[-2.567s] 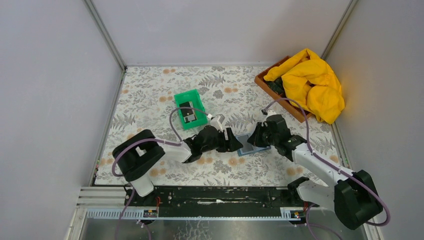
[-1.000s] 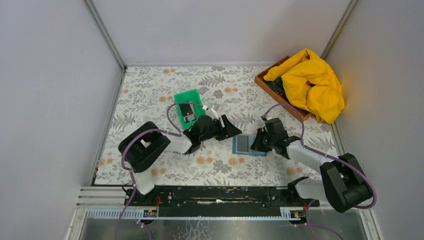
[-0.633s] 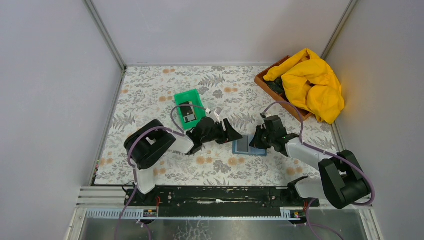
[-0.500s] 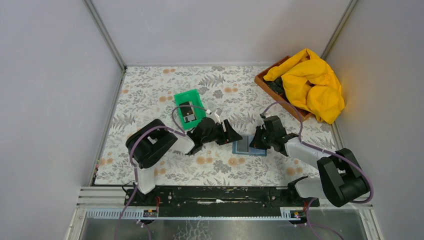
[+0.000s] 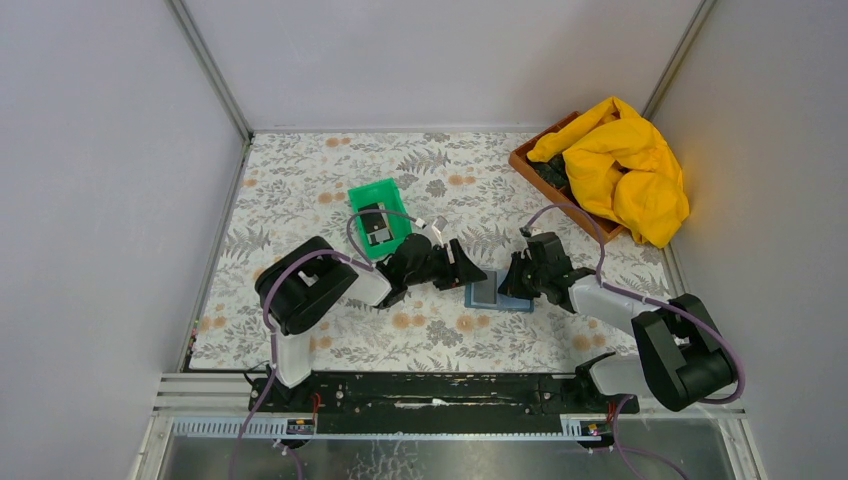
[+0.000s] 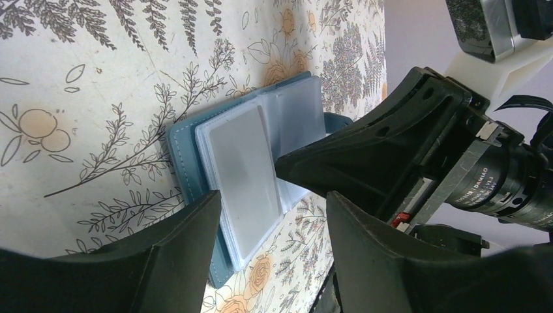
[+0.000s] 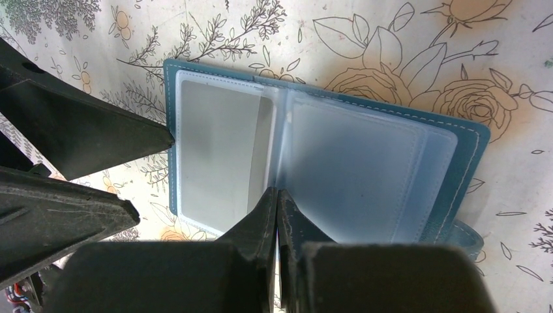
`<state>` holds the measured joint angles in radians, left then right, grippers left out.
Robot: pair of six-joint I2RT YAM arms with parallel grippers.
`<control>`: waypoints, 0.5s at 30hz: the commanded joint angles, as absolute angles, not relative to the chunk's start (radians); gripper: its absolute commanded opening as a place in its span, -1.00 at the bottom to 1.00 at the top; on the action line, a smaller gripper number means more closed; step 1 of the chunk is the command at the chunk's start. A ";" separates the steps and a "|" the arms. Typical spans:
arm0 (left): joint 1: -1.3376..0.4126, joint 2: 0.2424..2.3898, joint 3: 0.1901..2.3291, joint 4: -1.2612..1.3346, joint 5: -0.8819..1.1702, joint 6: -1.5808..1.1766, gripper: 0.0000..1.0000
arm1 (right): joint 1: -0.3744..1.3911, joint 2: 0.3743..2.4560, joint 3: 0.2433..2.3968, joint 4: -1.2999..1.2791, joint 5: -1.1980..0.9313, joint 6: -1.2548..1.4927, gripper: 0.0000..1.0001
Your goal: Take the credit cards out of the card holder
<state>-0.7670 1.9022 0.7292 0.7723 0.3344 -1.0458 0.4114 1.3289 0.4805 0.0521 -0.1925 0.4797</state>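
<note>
The blue card holder (image 5: pixel 476 297) lies open and flat on the floral tablecloth. A grey credit card (image 7: pixel 215 150) sits in its left clear sleeve and also shows in the left wrist view (image 6: pixel 244 169). My right gripper (image 7: pixel 278 192) is shut, its tips pressing down on the holder's middle fold with nothing between them. My left gripper (image 6: pixel 272 195) stands open at the holder's left edge, one finger on each side of that edge and touching nothing. More dark cards (image 5: pixel 374 227) lie in the green tray (image 5: pixel 362 193).
The green tray stands just behind my left arm. At the back right a wooden tray (image 5: pixel 527 166) holds a crumpled yellow cloth (image 5: pixel 625 165). Grey walls close in the table on three sides.
My left gripper has moved only a little, near the holder's left edge, staying open. My right gripper has stayed shut on the holder's fold.
</note>
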 commanded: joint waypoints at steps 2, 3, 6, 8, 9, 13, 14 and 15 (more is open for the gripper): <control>-0.774 1.905 0.753 0.822 0.346 -1.045 0.35 | 0.409 1.325 0.465 0.080 -0.182 0.488 -0.92; -0.774 1.907 0.752 0.822 0.346 -1.044 0.35 | 0.408 1.325 0.463 0.081 -0.183 0.489 -0.92; -0.775 1.914 0.752 0.823 0.348 -1.044 0.35 | 0.408 1.322 0.455 0.081 -0.183 0.489 -0.91; -0.779 1.916 0.755 0.823 0.349 -1.045 0.35 | 0.407 1.321 0.451 0.082 -0.183 0.489 -0.92; -0.781 1.915 0.757 0.820 0.349 -1.044 0.35 | 0.409 1.321 0.448 0.084 -0.183 0.489 -0.92; -0.784 1.904 0.756 0.818 0.345 -1.044 0.35 | 0.408 1.322 0.446 0.086 -0.184 0.491 -0.91; -0.785 1.899 0.754 0.816 0.345 -1.042 0.35 | 0.408 1.321 0.446 0.085 -0.184 0.491 -0.91; -0.784 1.894 0.754 0.812 0.343 -1.041 0.35 | 0.408 1.321 0.446 0.088 -0.184 0.491 -0.91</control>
<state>-0.7788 1.9026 0.7334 0.7708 0.3347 -1.0454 0.4114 1.3258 0.4606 0.0895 -0.1951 0.4885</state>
